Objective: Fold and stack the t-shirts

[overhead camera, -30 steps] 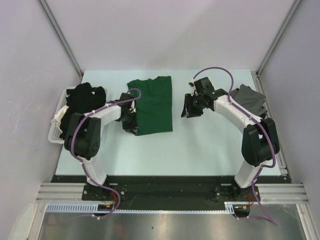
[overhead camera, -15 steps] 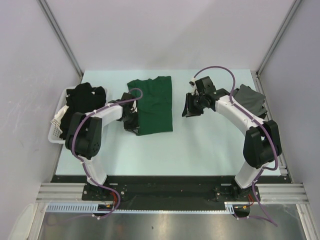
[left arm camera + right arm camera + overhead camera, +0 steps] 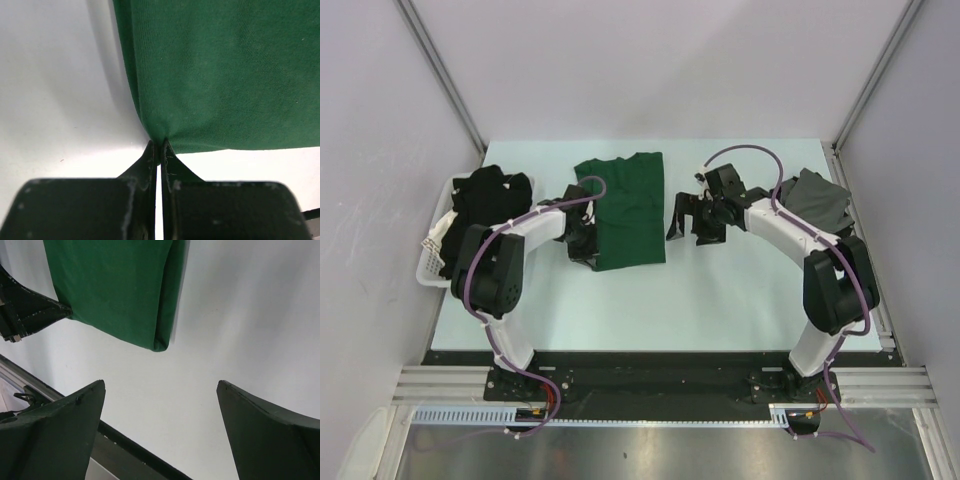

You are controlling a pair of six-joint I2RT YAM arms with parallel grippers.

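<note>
Top external: right tool (image 3: pixel 685 224) newly wide apart; left tool (image 3: pixel 592 260) tight on green t-shirt (image 3: pixel 628 205).

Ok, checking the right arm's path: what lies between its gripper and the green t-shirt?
Only bare table between right gripper and green t-shirt, clearest in the right wrist view.

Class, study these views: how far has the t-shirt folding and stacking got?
Done: the green t-shirt lies folded lengthwise. In hand: the left jaws pinch its near corner; the right jaws stand open beside it, empty. Remaining: the grey t-shirt lies alone at the right, black t-shirts fill the basket; nothing is stacked.
</note>
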